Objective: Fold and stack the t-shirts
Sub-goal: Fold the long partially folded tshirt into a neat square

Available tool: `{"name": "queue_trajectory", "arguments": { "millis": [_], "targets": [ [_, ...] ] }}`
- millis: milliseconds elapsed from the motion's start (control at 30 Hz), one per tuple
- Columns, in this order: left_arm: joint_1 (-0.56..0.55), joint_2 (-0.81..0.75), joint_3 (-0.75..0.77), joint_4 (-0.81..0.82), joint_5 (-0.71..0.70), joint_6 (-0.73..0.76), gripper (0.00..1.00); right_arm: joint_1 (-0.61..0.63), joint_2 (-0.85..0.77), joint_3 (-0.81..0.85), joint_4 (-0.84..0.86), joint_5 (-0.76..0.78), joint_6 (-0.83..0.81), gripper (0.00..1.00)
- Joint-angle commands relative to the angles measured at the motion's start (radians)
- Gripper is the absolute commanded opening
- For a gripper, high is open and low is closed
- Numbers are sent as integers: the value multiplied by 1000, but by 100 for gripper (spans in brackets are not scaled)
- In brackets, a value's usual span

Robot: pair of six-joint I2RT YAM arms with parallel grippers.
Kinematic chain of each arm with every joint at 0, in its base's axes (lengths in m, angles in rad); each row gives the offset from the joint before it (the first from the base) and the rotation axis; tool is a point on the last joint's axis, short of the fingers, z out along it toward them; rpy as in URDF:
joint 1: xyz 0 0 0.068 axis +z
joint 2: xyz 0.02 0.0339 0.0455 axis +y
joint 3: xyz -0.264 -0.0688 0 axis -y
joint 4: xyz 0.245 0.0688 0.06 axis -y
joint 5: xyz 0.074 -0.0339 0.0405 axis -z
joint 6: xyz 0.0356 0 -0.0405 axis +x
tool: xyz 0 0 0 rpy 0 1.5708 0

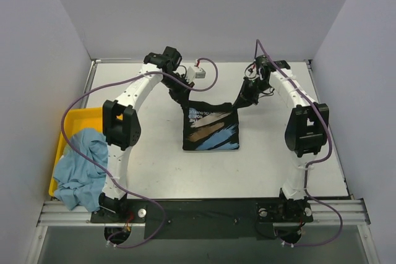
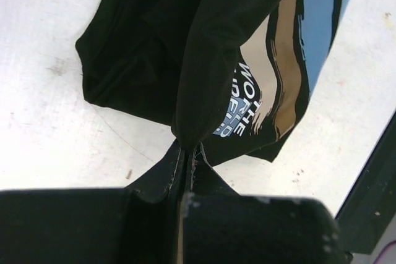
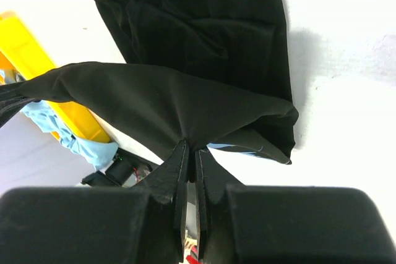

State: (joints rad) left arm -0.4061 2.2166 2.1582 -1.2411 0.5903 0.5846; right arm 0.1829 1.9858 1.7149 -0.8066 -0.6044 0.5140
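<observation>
White table [image 1: 272, 153], black t-shirt [image 1: 210, 129] in left tool [image 2: 187, 149] and right tool [image 3: 191, 148]

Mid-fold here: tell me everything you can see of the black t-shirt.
The black t-shirt is soft cloth printed with blue, tan and white streaks and white lettering. Folded to a rough rectangle, its near part lies flat on the white table. Its far edge is raised, pinched at either corner by the left gripper and the right gripper, both shut.
</observation>
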Motion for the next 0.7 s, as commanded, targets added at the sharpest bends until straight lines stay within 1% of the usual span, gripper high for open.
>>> {"name": "queue_trajectory", "arguments": {
  "millis": [0,100,267,400,467,667],
  "targets": [
    [6,51,109,61,-40,-48,0,-20,42,75,-13,34,34,0],
    [7,67,109,121,-95,-80,0,-37,88,113,13,51,53,0],
    [12,124,112,150,-150,-98,0,-45,188,179,32,51,69,0],
    [10,158,112,235,-187,-135,0,-53,214,170,88,72,118,0],
    [12,166,112,308,-207,-154,0,-57,217,163,133,83,142,0],
    [12,212,117,373,-230,-190,0,-77,251,170,204,109,205,0]
  ]
}}
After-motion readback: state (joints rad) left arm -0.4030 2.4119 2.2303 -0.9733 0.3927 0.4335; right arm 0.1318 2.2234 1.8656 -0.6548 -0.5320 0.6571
